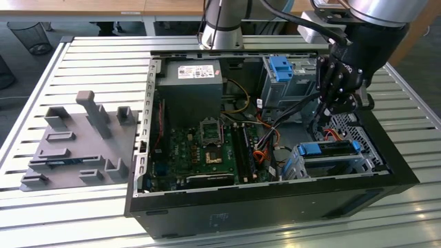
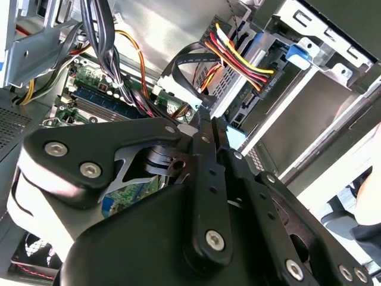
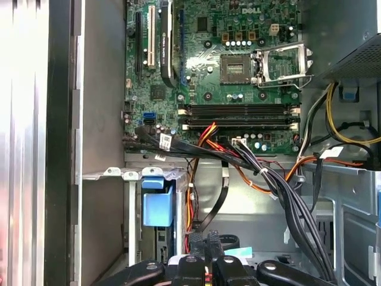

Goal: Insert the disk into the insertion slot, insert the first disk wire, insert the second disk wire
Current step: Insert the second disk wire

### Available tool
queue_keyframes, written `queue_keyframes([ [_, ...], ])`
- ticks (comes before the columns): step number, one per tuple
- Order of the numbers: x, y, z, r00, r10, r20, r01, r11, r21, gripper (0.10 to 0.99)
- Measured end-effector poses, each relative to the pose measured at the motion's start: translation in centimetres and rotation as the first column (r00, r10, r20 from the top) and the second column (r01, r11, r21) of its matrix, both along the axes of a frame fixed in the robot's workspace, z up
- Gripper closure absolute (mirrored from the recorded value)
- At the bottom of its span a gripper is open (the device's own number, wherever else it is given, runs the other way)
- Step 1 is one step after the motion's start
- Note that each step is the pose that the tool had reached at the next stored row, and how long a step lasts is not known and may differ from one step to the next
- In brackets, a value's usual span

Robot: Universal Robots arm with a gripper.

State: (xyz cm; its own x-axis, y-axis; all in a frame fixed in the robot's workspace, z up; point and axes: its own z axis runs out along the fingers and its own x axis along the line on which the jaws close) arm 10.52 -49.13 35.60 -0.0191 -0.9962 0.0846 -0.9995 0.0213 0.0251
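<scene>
The disk (image 1: 329,149), in its bright blue frame, lies inside the insertion slot (image 1: 296,166), the low silver cage at the case's corner on the exterior view's right. Just above it hangs my gripper (image 1: 324,124). In the second wrist view a bundle of red, yellow and black wires (image 2: 244,59) ends in a black plug (image 2: 269,83) at the disk's edge by the blue frame (image 2: 300,50). A black flat wire (image 2: 190,56) loops down to my gripper (image 2: 205,116), which is shut on its end. In the first wrist view the same wire (image 3: 209,211) runs into my gripper (image 3: 205,249) beside the blue frame (image 3: 158,208).
The open case holds the green motherboard (image 1: 206,150), a grey power supply (image 1: 189,88) and a taller grey cage with a blue latch (image 1: 281,70). A thick black cable bundle (image 3: 286,196) crosses beside the slot. A grey fixture plate (image 1: 76,150) lies on the slatted table.
</scene>
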Motion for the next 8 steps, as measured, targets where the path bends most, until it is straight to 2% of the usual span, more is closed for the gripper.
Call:
queue_keyframes([
  [3, 0.00, 0.06, -0.08, 1.0000, 0.000, 0.0000, 0.000, 1.0000, 0.000, 0.898],
  [4, 0.00, 0.08, -0.11, 1.0000, 0.000, 0.0000, 0.000, 1.0000, 0.000, 0.835],
  [8, 0.00, 0.12, -0.24, 1.0000, 0.000, 0.0000, 0.000, 1.0000, 0.000, 0.835],
])
